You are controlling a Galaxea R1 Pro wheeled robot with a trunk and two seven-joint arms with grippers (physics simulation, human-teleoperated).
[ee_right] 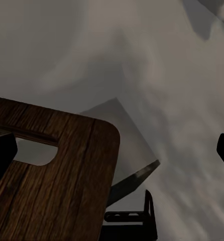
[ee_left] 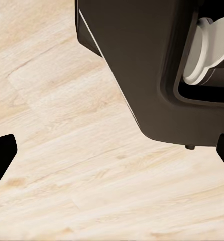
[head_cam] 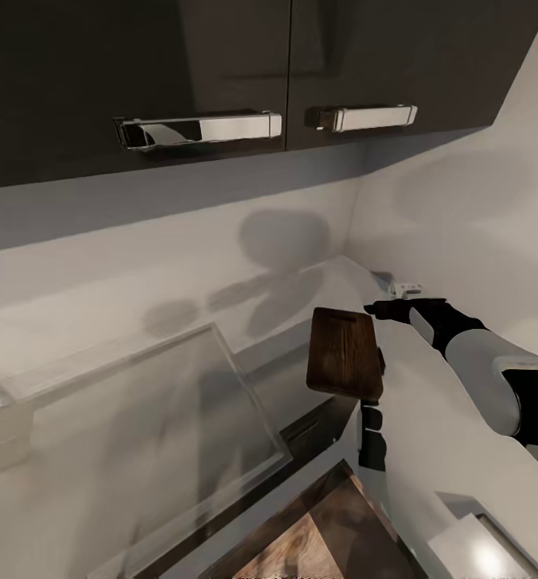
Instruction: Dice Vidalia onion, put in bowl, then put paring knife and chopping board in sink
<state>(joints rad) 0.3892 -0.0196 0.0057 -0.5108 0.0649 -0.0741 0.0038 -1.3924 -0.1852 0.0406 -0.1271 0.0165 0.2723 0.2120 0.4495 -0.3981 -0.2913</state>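
right claw (head_cam: pixel 379 363) open and empty, beside the chopping board (head_cam: pixel 345 352) on the counter, near wall cabinets (head_cam: pixel 220 72); left claw's state: cannot tell.

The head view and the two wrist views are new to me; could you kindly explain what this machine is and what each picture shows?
This is a simulated wheeled robot with two arms, each ending in a two-fingered gripper. The large picture comes from a camera on its head, looking at dark wall cabinets with shiny handles and a pale wall. The right arm reaches in, and its right gripper sits at the top edge of a dark wooden chopping board, which is resting on the counter. The board is not actually gripped. The right wrist picture shows that same board up close, with its handle slot. The left wrist picture looks past the open, empty left gripper down at a light wooden floor.
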